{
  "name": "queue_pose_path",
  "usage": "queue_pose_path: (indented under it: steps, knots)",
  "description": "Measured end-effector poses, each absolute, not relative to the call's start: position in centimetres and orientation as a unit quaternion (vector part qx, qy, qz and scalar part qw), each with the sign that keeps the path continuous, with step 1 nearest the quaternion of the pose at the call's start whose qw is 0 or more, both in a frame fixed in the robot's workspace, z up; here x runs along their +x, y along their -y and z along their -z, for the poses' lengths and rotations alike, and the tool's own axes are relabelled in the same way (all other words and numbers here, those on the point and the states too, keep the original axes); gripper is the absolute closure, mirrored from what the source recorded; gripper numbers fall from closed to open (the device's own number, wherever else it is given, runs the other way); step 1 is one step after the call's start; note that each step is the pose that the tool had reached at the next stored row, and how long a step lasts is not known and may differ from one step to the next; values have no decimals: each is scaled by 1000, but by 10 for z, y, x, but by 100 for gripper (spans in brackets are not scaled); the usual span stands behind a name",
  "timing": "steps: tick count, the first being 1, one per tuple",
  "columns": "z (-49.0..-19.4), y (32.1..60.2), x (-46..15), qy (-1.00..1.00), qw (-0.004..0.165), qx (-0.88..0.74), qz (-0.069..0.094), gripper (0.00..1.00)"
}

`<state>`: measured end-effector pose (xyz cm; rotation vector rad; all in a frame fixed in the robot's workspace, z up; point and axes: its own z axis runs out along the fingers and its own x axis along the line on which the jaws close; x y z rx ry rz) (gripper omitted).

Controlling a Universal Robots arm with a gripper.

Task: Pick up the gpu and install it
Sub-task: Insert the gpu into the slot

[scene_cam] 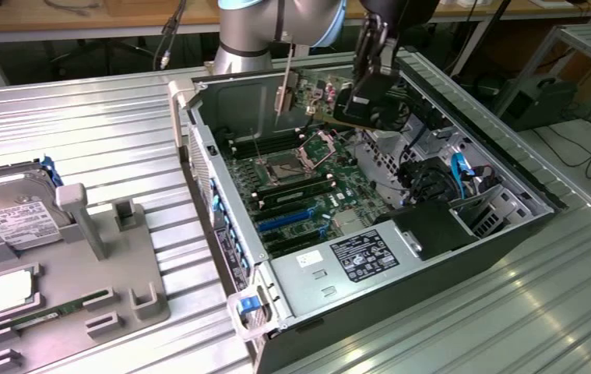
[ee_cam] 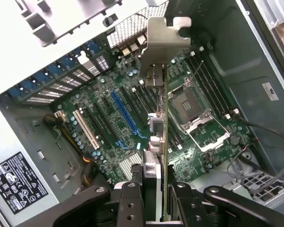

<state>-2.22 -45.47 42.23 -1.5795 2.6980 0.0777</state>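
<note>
The gpu [scene_cam: 321, 100] hangs in the air over the open computer case [scene_cam: 513, 167], above the far end of the motherboard [scene_cam: 295, 191]. It is a green card with a silver bracket [scene_cam: 286, 92] at the end toward the exterior view's left. My gripper [scene_cam: 371, 92] is shut on its other end. In the wrist view the gpu [ee_cam: 162, 135] shows edge-on, its bracket [ee_cam: 163, 35] farthest from my gripper [ee_cam: 156, 196], with one black finger on each face. Below it lie the motherboard's expansion slots, among them a long blue slot [ee_cam: 125, 113], and the processor socket [ee_cam: 189, 108].
The power supply [scene_cam: 363, 257] fills the case's near end, and blue cables [scene_cam: 462, 175] lie on the exterior view's right. On that view's left, a grey fixture [scene_cam: 77, 288] carries a hard drive [scene_cam: 15, 216], a processor chip [scene_cam: 9, 292] and a memory stick [scene_cam: 51, 315]. The ribbed metal table [scene_cam: 503, 312] surrounds all.
</note>
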Motion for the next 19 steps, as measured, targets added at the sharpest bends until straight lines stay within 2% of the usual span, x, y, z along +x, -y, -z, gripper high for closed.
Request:
queue_pose_path:
  steps: [19]
  knots:
    - [-419,455,-22,-787,11,-617,-22,72]
